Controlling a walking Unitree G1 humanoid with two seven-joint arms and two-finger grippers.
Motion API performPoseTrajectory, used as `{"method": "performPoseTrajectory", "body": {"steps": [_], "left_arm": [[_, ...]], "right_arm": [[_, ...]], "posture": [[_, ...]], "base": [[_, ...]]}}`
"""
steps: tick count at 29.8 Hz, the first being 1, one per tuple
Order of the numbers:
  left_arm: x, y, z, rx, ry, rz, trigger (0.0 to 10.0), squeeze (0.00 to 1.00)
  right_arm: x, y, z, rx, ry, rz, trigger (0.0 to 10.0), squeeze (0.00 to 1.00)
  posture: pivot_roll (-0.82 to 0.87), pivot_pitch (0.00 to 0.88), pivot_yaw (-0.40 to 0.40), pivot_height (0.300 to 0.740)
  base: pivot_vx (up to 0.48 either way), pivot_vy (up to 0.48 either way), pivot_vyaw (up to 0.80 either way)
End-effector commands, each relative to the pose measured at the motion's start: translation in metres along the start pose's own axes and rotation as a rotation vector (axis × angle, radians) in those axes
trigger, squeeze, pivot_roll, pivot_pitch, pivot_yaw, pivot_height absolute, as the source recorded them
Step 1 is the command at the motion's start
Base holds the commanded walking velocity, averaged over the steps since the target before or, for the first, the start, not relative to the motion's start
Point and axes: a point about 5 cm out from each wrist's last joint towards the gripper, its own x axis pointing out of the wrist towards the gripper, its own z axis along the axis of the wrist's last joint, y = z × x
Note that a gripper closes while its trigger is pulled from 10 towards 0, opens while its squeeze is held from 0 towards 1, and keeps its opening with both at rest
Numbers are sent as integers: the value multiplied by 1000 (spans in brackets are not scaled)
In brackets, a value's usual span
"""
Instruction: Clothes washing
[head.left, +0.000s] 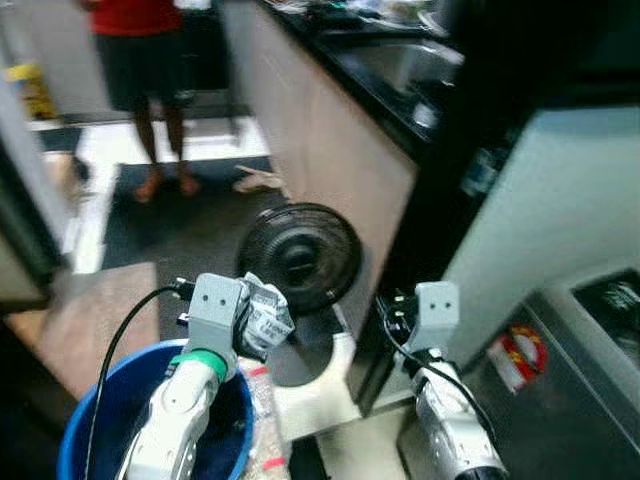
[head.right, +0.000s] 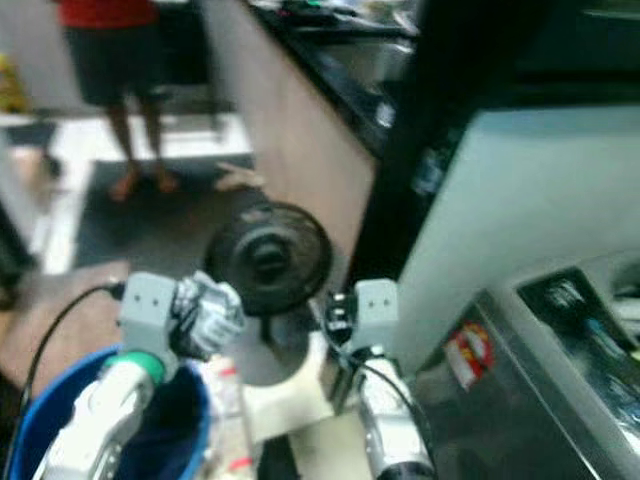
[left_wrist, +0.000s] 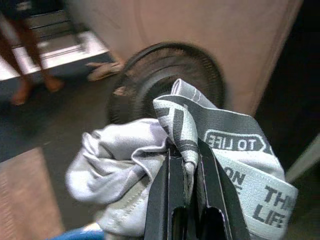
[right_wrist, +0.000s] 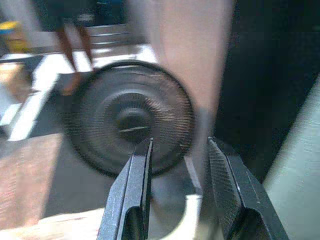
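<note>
Grey cloth (left_wrist: 150, 165) is bunched up and pinched between the fingers of the left tool (left_wrist: 187, 165); the fingers are pressed onto a fold of it. The left wrist view reads printed lettering on a band of the cloth, "TO LIFE" among it; the eye views give just a crumpled grey-white wad (head.left: 262, 315) at the tool tip. Cloth is held up in the air, above and just ahead of the blue tub (head.left: 100, 420) that sits under the left arm.

Beyond the cloth, straight ahead of the left tool, is a round black fan (head.left: 300, 255) standing on the floor against a beige cabinet side (head.left: 330, 140).

Right tool (right_wrist: 177, 165) is spread, nothing between the fingers, with the fan seen through the gap in the right wrist view. In the eye views it is raised beside the left one, well apart from the cloth, its tips hidden behind the wrist block (head.left: 436, 308).

To the right of the right tool is a pale machine (head.left: 540, 230) with a grey top and a red sticker (head.left: 520, 355). The eye views alone show the dark surface (head.left: 390, 70) above the cabinet with blurred items on it. Far ahead a person (head.left: 145, 60) stands in a red top and dark shorts, barefoot; the wrist views catch their legs (left_wrist: 30, 55) only. All views are blurred.
</note>
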Motion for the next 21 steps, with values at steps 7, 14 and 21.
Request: {"method": "performPoseTrajectory", "body": {"steps": [7,14,21], "left_arm": [[-1,3,-1,24,4,-4,10000,0],[3,5,28,36,-113,-3,10000,0],[6,13,66,33,-239,12,10000,0]], "right_arm": [[0,0,-1,22,-6,-12,10000,0],[6,3,18,38,-87,-11,10000,0],[16,11,57,66,-232,12,10000,0]], "posture": [[-1,7,7,740],[-2,13,16,740],[3,15,20,740]], "base": [[0,0,-800],[0,0,-800],[0,0,-800]]}}
